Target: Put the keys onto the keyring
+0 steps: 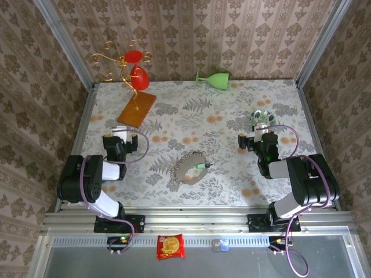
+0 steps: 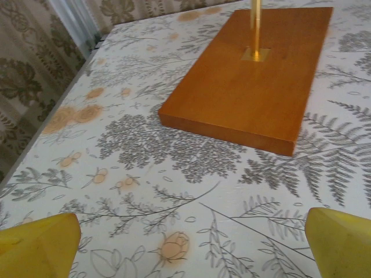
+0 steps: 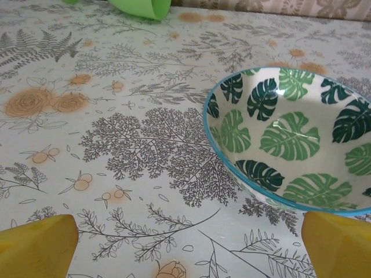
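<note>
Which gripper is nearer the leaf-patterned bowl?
Right. The right gripper sits open just short of the leaf-patterned bowl, facing it. The left gripper is far off on the opposite side, facing the wooden stand base.

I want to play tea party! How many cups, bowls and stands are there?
Cups: 2, a red goblet and a green goblet
Bowls: 1, the leaf-patterned bowl
Stands: 1, the gold stand on its wooden base
Total: 4

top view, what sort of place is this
Probably a staged robot test cell, not a home: wallpapered panels in an aluminium frame box in the table, with a left arm and right arm bolted at its near edge.
</note>
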`<state>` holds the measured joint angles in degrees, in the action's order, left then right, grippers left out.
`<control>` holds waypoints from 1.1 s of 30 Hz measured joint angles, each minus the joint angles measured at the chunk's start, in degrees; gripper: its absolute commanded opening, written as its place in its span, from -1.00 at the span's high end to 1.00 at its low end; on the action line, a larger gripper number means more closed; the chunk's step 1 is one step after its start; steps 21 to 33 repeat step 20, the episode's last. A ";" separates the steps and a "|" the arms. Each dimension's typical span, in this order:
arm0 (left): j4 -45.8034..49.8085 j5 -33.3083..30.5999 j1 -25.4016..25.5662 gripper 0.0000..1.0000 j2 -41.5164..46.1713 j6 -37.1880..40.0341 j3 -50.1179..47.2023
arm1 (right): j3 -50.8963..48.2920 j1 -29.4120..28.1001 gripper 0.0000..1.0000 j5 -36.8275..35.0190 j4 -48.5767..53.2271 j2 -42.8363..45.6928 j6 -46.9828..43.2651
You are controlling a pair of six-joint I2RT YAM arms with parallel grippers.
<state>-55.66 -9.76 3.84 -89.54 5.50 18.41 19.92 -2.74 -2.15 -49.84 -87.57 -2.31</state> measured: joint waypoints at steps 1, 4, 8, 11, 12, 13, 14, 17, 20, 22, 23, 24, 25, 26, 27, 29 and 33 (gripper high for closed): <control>0.09 -0.26 -0.26 -1.00 0.00 -0.33 0.31 | 0.57 0.46 -1.00 0.00 0.42 0.00 0.50; -0.46 -1.22 -0.48 -1.00 0.00 -0.96 1.22 | 2.32 1.60 -1.00 -0.02 0.81 -0.02 1.79; -0.96 -1.40 0.70 -1.00 0.00 -0.92 1.20 | 2.86 1.86 -1.00 -0.02 0.92 -0.02 2.69; -0.92 -1.14 0.98 -1.00 0.00 -0.90 1.22 | 2.86 1.86 -1.00 -0.02 1.31 -0.02 2.80; -0.50 -0.68 0.70 -1.00 0.00 -0.92 1.36 | 2.86 1.86 -1.00 -0.02 1.42 -0.02 2.80; 0.15 0.11 0.26 -1.00 0.00 -0.94 1.62 | 2.86 1.86 -1.00 -0.02 1.40 -0.02 2.80; 0.61 0.96 -0.31 -1.00 0.00 -0.96 1.90 | 2.86 1.86 -1.00 -0.02 1.42 -0.02 2.80; 1.70 2.73 -1.75 -1.00 0.00 -0.98 2.89 | 2.86 1.86 -1.00 -0.02 1.44 -0.02 2.80; 2.19 3.80 -2.05 -1.00 0.00 -0.98 3.13 | 2.86 1.86 -1.00 -0.02 1.44 -0.02 2.80; 2.19 3.80 -2.05 -1.00 0.00 -0.98 3.13 | 2.86 1.86 -1.00 -0.02 1.44 -0.02 2.80; 2.19 3.80 -2.05 -1.00 0.00 -0.98 3.13 | 2.86 1.86 -1.00 -0.02 1.44 -0.02 2.80; 2.19 3.80 -2.05 -1.00 0.00 -0.98 3.13 | 2.86 1.86 -1.00 -0.02 1.44 -0.02 2.80; 2.19 3.80 -2.05 -1.00 0.00 -0.98 3.13 | 2.86 1.86 -1.00 -0.02 1.44 -0.02 2.80; 2.19 3.80 -2.05 -1.00 0.00 -0.98 3.13 | 2.86 1.86 -1.00 -0.02 1.44 -0.02 2.80; 2.19 3.80 -2.05 -1.00 0.00 -0.98 3.13 | 2.86 1.86 -1.00 -0.02 1.44 -0.02 2.80; 2.19 3.80 -2.05 -1.00 0.00 -0.98 3.13 | 2.86 1.86 -1.00 -0.02 1.44 -0.02 2.80; 2.19 3.80 -2.05 -1.00 0.00 -0.98 3.13 | 2.86 1.86 -1.00 -0.02 1.44 -0.02 2.80</control>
